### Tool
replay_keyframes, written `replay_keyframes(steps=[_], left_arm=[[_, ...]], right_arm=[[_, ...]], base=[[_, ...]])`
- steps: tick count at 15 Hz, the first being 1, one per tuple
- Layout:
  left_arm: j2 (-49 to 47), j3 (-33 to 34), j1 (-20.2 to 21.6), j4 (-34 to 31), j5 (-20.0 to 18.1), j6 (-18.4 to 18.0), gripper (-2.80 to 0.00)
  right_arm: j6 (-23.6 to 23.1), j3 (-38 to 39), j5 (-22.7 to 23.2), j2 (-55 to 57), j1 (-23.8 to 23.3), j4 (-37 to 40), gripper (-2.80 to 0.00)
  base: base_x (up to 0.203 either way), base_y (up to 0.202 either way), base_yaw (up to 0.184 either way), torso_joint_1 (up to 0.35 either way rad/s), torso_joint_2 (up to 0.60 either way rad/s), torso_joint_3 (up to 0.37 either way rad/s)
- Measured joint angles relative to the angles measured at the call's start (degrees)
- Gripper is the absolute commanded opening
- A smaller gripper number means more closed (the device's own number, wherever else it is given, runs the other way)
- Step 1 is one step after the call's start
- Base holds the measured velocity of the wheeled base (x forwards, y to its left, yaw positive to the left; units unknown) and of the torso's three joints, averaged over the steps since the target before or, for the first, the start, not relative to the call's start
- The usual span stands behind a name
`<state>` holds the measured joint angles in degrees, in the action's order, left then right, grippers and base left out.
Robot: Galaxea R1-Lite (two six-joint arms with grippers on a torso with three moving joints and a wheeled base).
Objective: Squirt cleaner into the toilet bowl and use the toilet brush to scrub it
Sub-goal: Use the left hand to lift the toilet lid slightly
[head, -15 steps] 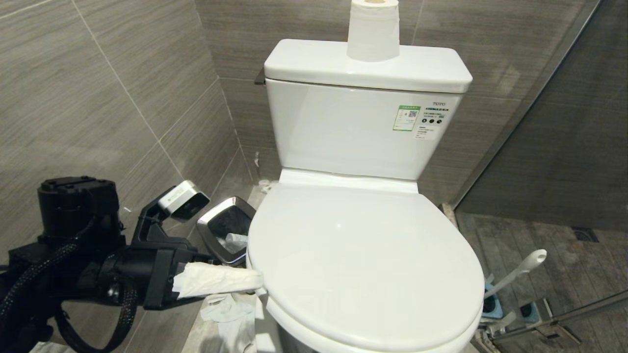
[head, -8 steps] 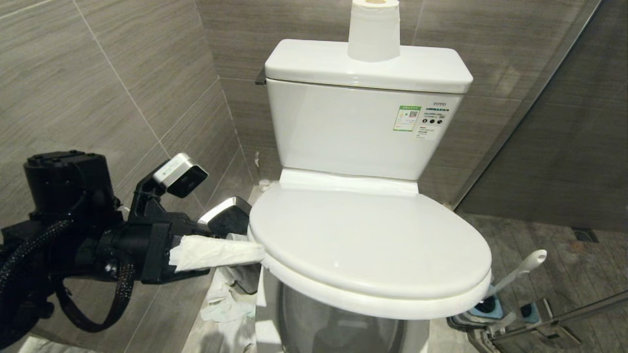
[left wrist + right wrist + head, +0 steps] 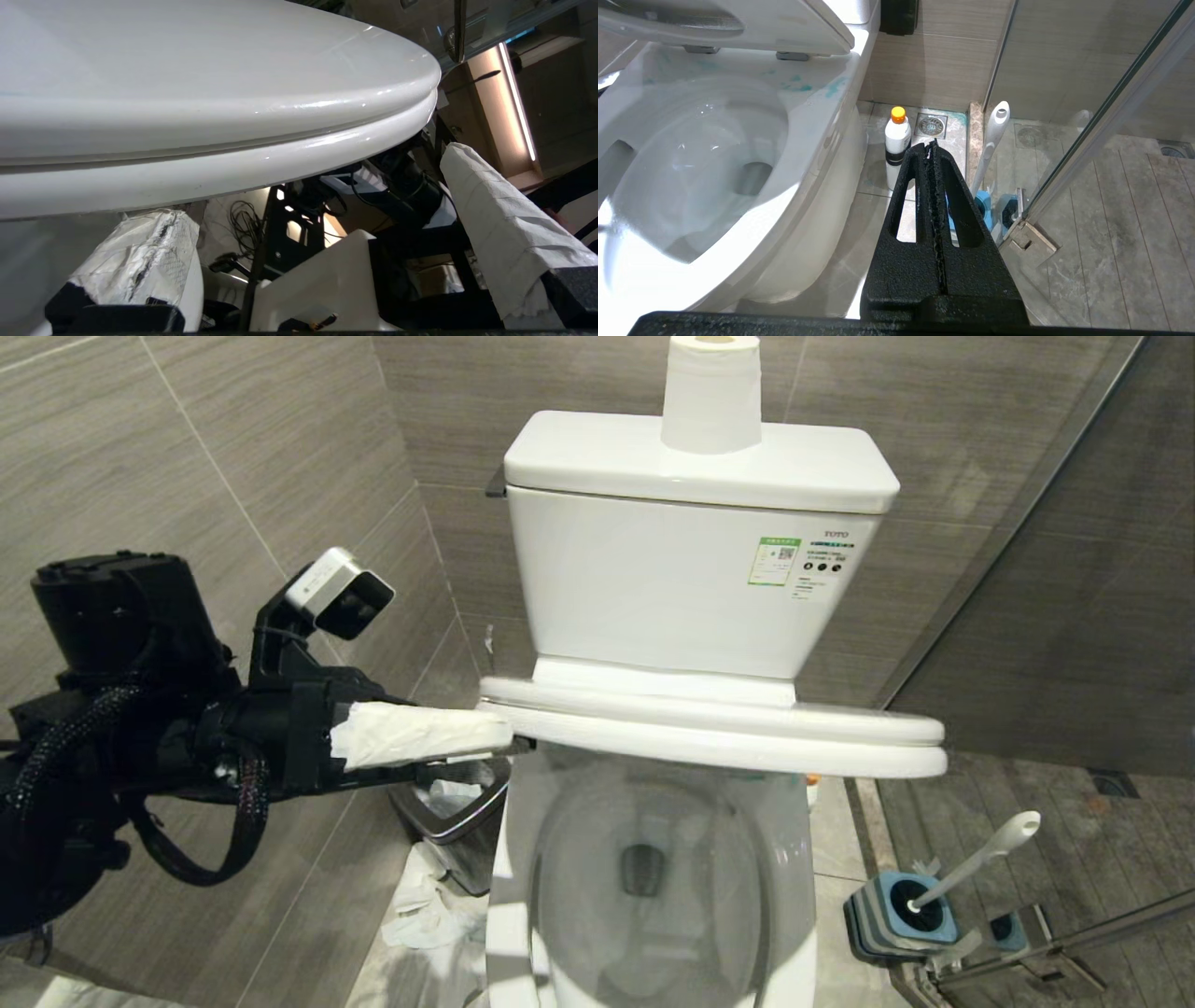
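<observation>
The left gripper [image 3: 485, 747], fingers spread wide at centre-left, has raised the seat and lid [image 3: 728, 737] off the toilet bowl [image 3: 644, 887]; the right gripper [image 3: 931, 145] stays closed, holding nothing.

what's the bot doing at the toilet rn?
The left gripper, fingers wrapped in tissue and spread open, is under the side edge of the seat and lid, holding them about level above the toilet bowl, which is now exposed. The right gripper is shut and empty, parked beside the bowl. The cleaner stands on the floor untouched, and the toilet brush sits in its holder. No squirting or scrubbing yet.
</observation>
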<state>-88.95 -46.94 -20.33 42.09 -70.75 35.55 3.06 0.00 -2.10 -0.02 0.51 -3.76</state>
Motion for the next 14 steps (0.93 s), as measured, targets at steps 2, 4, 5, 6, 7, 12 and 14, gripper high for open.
replay_keyframes(steps=[2,4,5,6,7,12,14], left_arm=[[-0.79,-0.98,0.19,2.52,-0.01,0.03,0.00],[-1.39,-1.97,0.38,4.14,0.06,0.06,0.00],[-1.57,-2.58,0.41,4.21,0.08,0.00,0.00],[-1.71,-3.18,0.50,4.24,0.15,-0.11,0.00],[-1.95,-3.83,0.72,4.25,0.13,-0.16,0.00],[-4.10,-7.85,1.05,6.63,4.12,-0.49,0.00],[-5.60,-8.90,1.09,8.40,6.87,-0.58,0.00]], right_arm=[[0.00,0.00,0.04,0.00,0.00,0.01,-2.80],[0.00,0.00,0.04,0.00,0.00,0.00,-2.80],[0.00,0.00,0.07,0.00,0.00,0.00,-2.80],[0.00,0.00,0.04,0.00,0.00,-0.03,-2.80],[0.00,0.00,0.03,0.00,0.00,-0.02,-2.80],[-0.01,0.00,0.02,0.00,0.00,0.02,-2.80],[0.00,0.00,0.04,0.00,0.00,0.00,-2.80]], base=[[0.000,0.000,0.000,0.000,0.00,0.000],[0.000,0.000,0.000,0.000,0.00,0.000],[0.000,0.000,0.000,0.000,0.00,0.000],[0.000,0.000,0.000,0.000,0.00,0.000],[0.000,0.000,0.000,0.000,0.00,0.000],[0.000,0.000,0.000,0.000,0.00,0.000],[0.000,0.000,0.000,0.000,0.00,0.000]])
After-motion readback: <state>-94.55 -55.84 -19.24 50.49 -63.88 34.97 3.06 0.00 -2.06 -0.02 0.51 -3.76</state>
